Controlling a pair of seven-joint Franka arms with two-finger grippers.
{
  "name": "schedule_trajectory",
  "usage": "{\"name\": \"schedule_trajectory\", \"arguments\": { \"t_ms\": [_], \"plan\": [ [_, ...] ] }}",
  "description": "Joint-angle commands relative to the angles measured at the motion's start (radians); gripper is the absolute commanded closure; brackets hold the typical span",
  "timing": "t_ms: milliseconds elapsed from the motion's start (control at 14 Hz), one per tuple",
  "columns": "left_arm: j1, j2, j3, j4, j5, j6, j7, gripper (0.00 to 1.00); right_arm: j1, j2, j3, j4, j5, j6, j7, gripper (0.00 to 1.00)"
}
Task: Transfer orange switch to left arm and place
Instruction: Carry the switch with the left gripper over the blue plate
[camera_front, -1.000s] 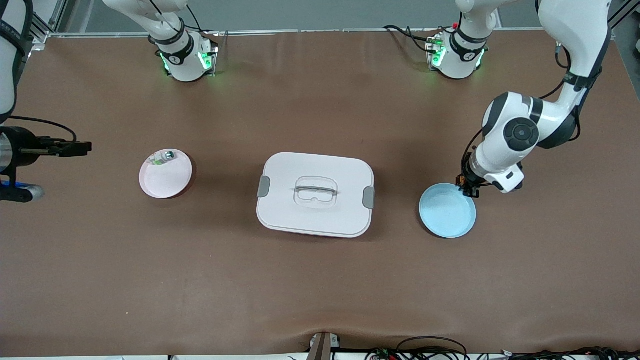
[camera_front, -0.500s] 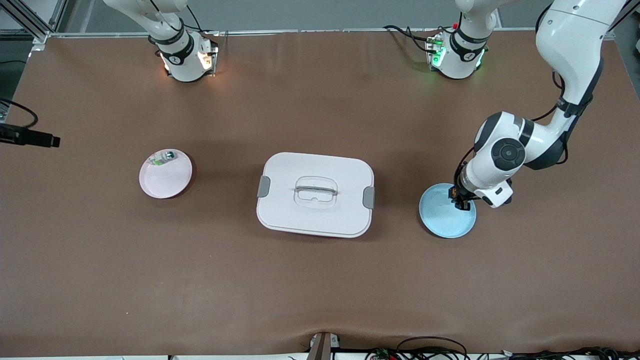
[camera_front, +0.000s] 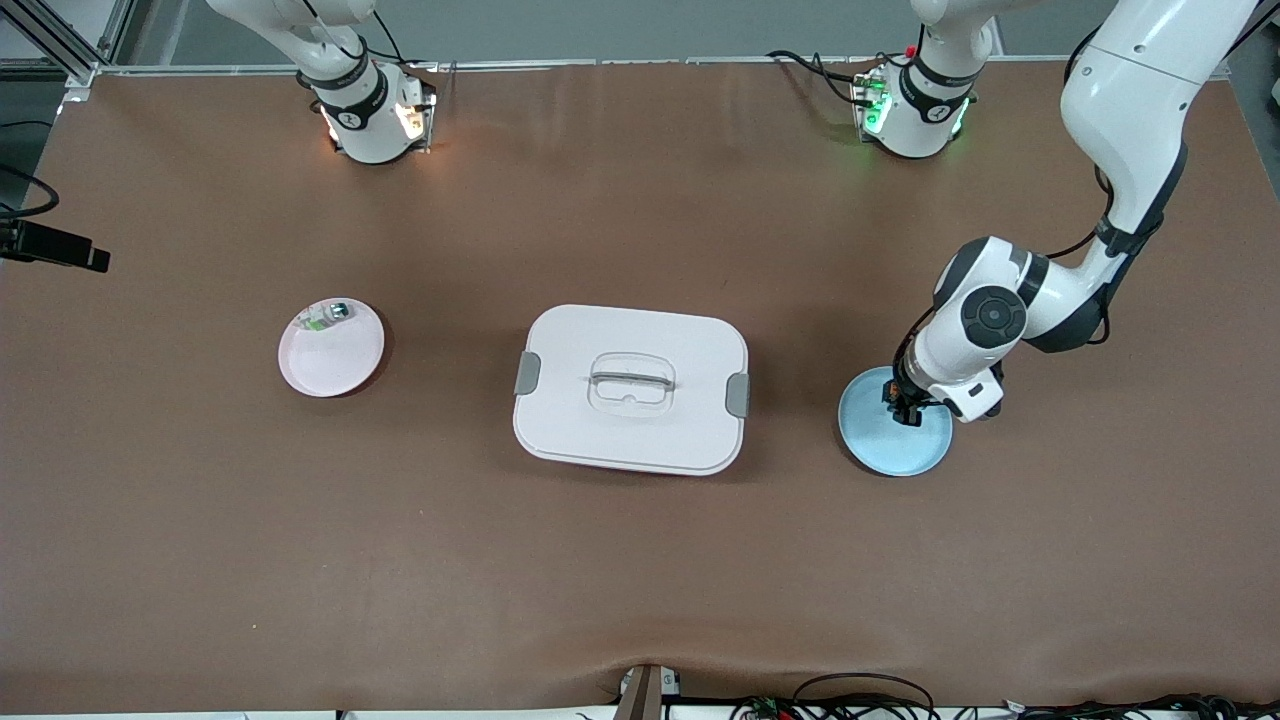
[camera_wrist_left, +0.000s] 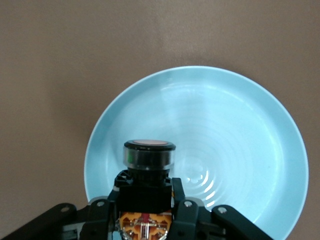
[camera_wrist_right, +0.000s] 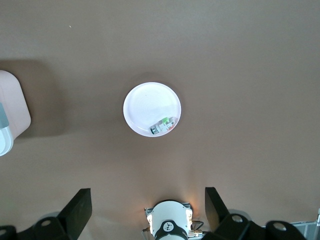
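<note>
My left gripper (camera_front: 903, 412) is shut on the orange switch (camera_wrist_left: 149, 155), a small black cylinder with orange markings on its body. It holds the switch on its side just above the blue plate (camera_front: 895, 445), over the part nearest the left arm's base; the plate fills the left wrist view (camera_wrist_left: 225, 125). My right gripper (camera_wrist_right: 147, 210) is open and empty, high over the right arm's end of the table. Only a black piece of it shows at the front view's edge (camera_front: 55, 247). The white box (camera_front: 630, 388) stands mid-table between the two plates.
A pink plate (camera_front: 335, 355) lies toward the right arm's end and holds a small green-and-silver part (camera_front: 328, 316), also in the right wrist view (camera_wrist_right: 162, 125). The box's corner shows there too (camera_wrist_right: 12, 110). Cables lie along the table's near edge.
My left gripper has carried the switch from the blue plate's rim to over the plate and come lower. My right arm has risen, almost out of the front view.
</note>
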Motion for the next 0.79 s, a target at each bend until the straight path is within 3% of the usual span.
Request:
{"name": "schedule_trajectory", "arguments": {
  "t_ms": [0, 143, 286, 714],
  "plan": [
    [-0.003, 0.029, -0.004, 0.024, 0.058, 0.026, -0.050, 1.00, 0.006, -0.060, 0.006, -0.083, 0.009, 0.049, 0.008, 0.00],
    [-0.001, 0.041, -0.002, 0.026, 0.086, 0.035, -0.068, 1.00, 0.006, -0.177, 0.006, -0.259, 0.009, 0.167, 0.008, 0.00],
    [-0.001, 0.048, -0.002, 0.024, 0.104, 0.035, -0.075, 1.00, 0.006, -0.249, 0.006, -0.367, 0.010, 0.233, 0.008, 0.00],
    [-0.003, 0.055, -0.002, 0.026, 0.123, 0.035, -0.075, 0.99, 0.001, -0.252, 0.004, -0.363, 0.033, 0.264, -0.006, 0.00]
  ]
}}
